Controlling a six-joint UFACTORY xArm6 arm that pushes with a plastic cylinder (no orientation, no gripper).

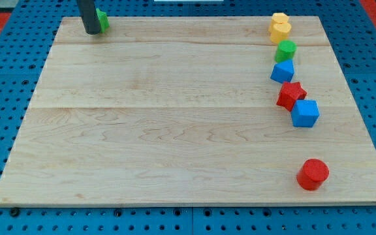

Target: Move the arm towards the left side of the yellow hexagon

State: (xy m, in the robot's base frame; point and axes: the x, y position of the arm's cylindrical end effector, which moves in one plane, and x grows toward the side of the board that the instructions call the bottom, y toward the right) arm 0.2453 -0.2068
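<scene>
Two yellow blocks stand at the view's top right: a yellow hexagon (279,18) at the board's top edge and a yellow block (280,31) touching it just below. My tip (93,31) is at the view's top left, far to the left of them. It touches a green block (102,19), which is partly hidden behind the rod.
Below the yellow blocks a line of blocks runs down the right side: a green cylinder (286,49), a blue block (282,71), a red star (290,95), a blue cube (305,113). A red cylinder (313,173) stands lower right. The wooden board (175,117) lies on a blue pegboard.
</scene>
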